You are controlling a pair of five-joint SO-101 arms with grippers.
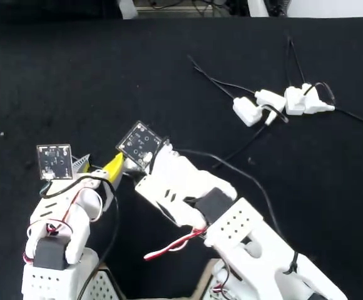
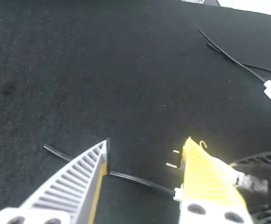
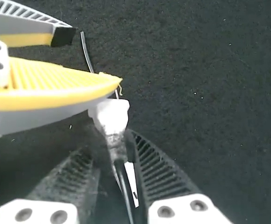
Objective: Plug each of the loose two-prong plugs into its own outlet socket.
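The right claw is pinching a white two-prong plug, its cable trailing back between the dark fingers. The left claw is spread wide right beside it, with its yellow finger up against the plug's nose. All this sits at about 9 o'clock on the black surface. The white outlet pieces lie in a cluster at 2 o'clock, well apart from both claws. Whether any of them is already mated cannot be told from here. It looks like early going: this plug is off the surface but not yet in a socket.
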